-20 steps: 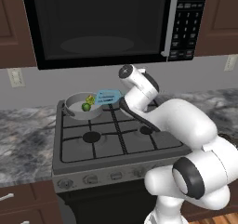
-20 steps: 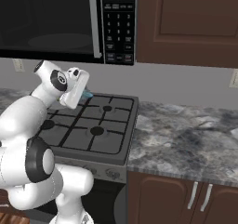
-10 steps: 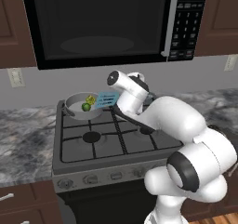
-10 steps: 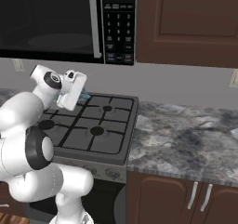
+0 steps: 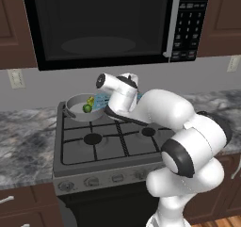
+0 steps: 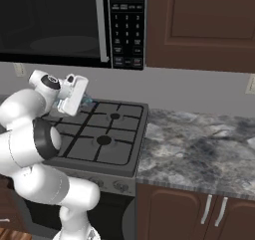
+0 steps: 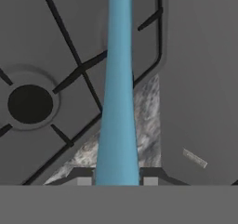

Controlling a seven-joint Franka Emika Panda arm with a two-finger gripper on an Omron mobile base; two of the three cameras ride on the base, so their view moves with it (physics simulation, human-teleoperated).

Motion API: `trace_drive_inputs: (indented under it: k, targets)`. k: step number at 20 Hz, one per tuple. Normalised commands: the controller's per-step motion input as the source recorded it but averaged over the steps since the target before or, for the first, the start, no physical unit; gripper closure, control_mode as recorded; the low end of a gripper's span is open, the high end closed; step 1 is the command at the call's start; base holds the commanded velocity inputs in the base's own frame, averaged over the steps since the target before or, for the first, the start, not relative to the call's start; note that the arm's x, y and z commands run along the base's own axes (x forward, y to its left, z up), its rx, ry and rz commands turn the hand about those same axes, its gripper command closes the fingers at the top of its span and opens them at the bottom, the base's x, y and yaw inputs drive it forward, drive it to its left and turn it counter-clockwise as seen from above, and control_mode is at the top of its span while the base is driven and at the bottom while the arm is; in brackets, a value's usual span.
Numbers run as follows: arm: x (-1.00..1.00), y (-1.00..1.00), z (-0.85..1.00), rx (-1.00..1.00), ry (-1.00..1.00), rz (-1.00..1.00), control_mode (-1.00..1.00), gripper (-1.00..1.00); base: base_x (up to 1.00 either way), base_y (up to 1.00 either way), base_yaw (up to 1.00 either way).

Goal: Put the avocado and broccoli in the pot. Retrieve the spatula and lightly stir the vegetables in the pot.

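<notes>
Closest to us, in the hand view, we see the fingers [image 7: 117, 180] clenched on the thin handle of the light blue spatula [image 7: 118, 102], which runs away over the black stove grates [image 7: 69, 74] and a sliver of marbled worktop [image 7: 144, 102]. From the left base view, the white arm [image 5: 164, 113] reaches across the stove [image 5: 103, 141] to the back-left burner — there sits the pot [image 5: 76, 108], with the avocado [image 5: 87, 108] and the broccoli [image 5: 90, 100] inside, touching. The spatula's head lies over the pot's right rim. Beyond, above the stove, hangs a black microwave [image 5: 99, 23].
</notes>
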Motion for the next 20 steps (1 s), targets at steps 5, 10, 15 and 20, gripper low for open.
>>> trace_drive_inputs:
  k: [5, 10, 15, 20]
  targets:
    - [0.00, 0.00, 0.08, 0.06, 0.00, 0.07, -1.00, 1.00, 0.00, 0.00, 0.00]
    - [0.00, 0.00, -0.04, 0.00, 0.11, 0.00, -1.00, 1.00, 0.00, 0.00, 0.00]
    - [0.00, 0.00, -0.18, -0.04, 0.13, 0.00, -1.00, 1.00, 0.00, 0.00, 0.00]
    - [0.05, 0.00, -0.01, -0.05, 0.00, 0.00, -1.00, 1.00, 0.00, 0.00, 0.00]
